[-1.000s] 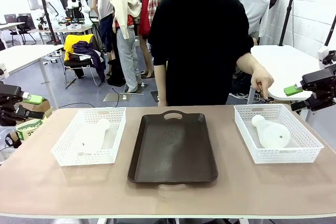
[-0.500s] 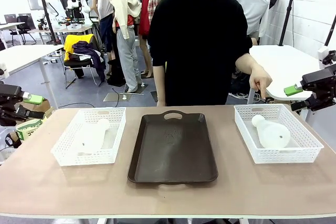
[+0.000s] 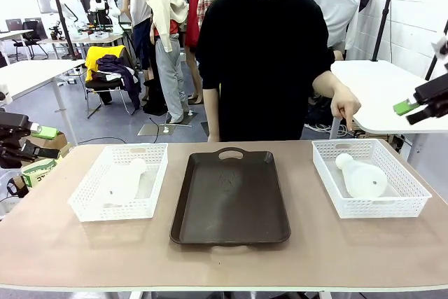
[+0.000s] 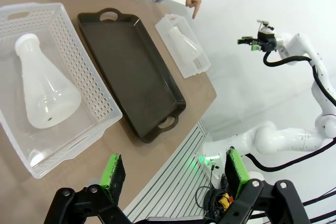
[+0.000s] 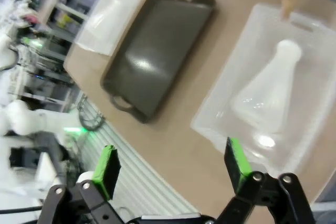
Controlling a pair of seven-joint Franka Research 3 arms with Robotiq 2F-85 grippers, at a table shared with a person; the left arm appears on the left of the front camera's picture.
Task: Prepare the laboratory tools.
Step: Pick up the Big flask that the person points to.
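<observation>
Across the surface [image 3: 70, 250], left flask [image 3: 122, 181] and right flask [image 3: 362, 176] lay necks away from us; same-side jaws, spread, hung nearer.

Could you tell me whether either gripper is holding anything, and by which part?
Nothing: the left gripper and the right gripper are open and empty; both flasks lie in baskets.

Left flask [image 3: 123, 183], right flask [image 3: 364, 180]: translucent whitish, lying on sides.
</observation>
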